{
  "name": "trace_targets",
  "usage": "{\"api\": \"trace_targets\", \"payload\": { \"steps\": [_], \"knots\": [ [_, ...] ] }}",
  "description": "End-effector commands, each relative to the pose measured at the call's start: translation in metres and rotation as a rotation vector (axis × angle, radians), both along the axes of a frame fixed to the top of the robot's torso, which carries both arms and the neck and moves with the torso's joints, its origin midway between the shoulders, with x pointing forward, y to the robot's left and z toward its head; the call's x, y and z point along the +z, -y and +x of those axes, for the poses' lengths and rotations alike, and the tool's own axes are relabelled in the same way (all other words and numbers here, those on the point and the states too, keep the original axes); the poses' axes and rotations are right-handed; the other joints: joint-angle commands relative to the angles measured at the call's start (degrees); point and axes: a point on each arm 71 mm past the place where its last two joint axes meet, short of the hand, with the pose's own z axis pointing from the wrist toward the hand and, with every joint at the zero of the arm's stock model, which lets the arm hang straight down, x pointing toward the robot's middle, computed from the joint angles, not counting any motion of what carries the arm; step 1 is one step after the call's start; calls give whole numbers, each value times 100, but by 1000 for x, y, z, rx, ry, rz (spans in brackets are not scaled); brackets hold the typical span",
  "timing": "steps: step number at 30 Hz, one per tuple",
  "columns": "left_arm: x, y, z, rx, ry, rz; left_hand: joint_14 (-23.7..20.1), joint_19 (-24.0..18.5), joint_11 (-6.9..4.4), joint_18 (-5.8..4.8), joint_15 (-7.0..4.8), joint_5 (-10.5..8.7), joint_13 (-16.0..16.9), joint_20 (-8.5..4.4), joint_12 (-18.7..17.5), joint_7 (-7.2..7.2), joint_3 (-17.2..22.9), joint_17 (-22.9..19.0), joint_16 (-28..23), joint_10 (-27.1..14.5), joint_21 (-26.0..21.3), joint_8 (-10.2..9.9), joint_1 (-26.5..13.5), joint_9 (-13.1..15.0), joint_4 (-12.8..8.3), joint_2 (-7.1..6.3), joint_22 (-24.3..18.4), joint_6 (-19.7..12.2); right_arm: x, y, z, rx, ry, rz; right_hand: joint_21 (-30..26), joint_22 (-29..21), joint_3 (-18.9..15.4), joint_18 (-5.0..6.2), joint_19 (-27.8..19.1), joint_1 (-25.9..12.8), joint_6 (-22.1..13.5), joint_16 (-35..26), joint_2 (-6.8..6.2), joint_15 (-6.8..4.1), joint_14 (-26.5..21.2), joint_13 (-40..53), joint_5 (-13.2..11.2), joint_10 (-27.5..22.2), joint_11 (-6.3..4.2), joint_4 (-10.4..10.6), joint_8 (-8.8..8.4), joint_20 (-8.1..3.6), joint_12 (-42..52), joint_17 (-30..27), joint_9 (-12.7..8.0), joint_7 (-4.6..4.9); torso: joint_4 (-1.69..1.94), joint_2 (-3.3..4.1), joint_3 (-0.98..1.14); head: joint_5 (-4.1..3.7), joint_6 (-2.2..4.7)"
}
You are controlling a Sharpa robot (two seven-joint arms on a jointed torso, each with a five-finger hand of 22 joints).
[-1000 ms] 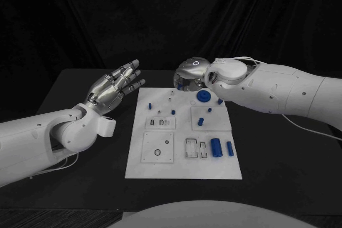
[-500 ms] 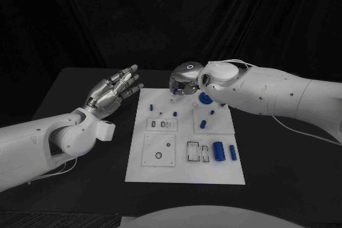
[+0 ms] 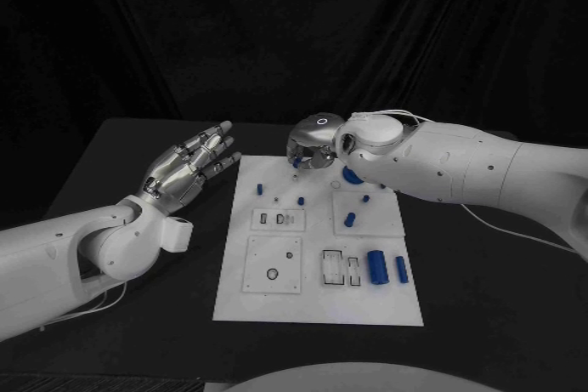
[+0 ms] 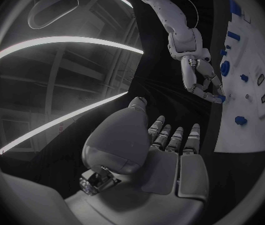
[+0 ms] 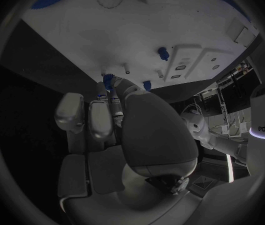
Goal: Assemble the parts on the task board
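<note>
Now you are seeing the right hand (image 3: 313, 142) pinching a small blue gear (image 5: 109, 80) over the white task board (image 3: 319, 303) on the black table (image 3: 490, 290), the left hand (image 3: 186, 166) hovering spread and empty.

The head view looks steeply down at the tabletop (image 3: 147, 145) with the board (image 3: 319, 303) at centre. The left wrist view sits close behind the left hand (image 4: 164, 155), facing across to the board's (image 4: 245, 130) far end. The right wrist view looks from behind the right hand (image 5: 117, 130), close above the board (image 5: 139, 35). All share the board.
</note>
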Motion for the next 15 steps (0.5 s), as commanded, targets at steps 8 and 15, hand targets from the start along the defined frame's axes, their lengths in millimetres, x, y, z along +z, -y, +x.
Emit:
{"api": "trace_targets", "payload": {
  "steps": [8, 15],
  "knots": [
    [5, 1, 1, -10, 47, -42, 6, -7, 8, 98, -10, 45, -6, 30, 23, 15, 66, 5, 12, -7, 17, 47, 73, 11, -1, 19, -6, 72, 3, 3, 3, -24, 51, -1, 32, 6, 45, -101, -7, 46, -29, 1, -26, 45, -13, 0, 32, 13, 23, -14, -35, 25, -49, 1, 13, 16, -13, -10, -2, 10, -14],
    [4, 2, 2, -17, 42, -41, 5, -4, 13, 98, -9, 50, -6, 31, 25, 21, 75, 5, 12, -8, 20, 52, 81, 12, -4, 25, -5, 86, 2, 7, 4, -37, 56, -9, 35, 13, 49, -102, -7, 44, -37, -1, -25, 47, -15, 0, 36, 9, 21, -14, -41, 27, -54, -1, 13, 15, -11, -25, -5, 11, -45]
  ]
}}
